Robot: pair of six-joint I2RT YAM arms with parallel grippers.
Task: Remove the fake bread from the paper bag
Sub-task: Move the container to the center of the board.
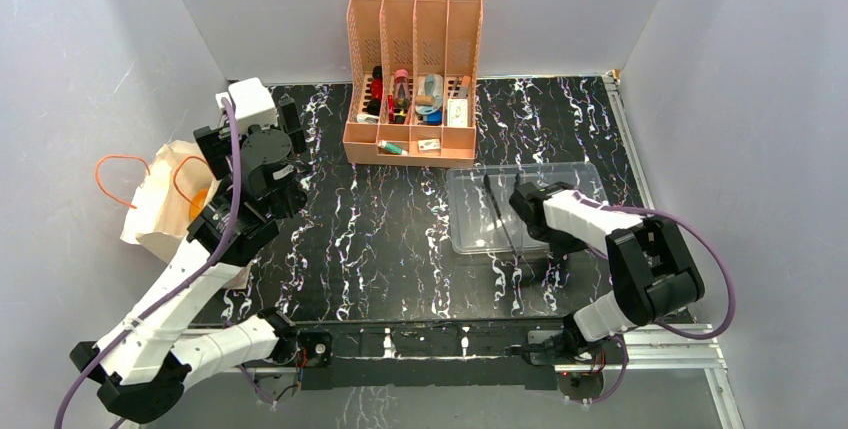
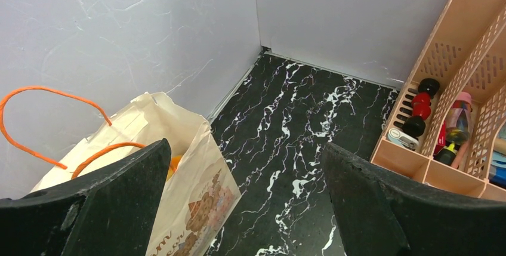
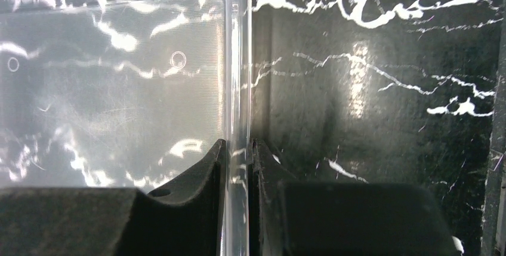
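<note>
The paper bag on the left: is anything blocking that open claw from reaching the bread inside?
Nothing visible blocks it. The left gripper hangs open close to the paper bag, whose mouth gapes upward with an orange bit of fake bread showing inside. Only the thin orange handles arch near the opening and might snag a finger.

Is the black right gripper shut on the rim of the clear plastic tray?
Yes: the right gripper has one finger on either side of the clear plastic tray wall, pinching it.
</note>
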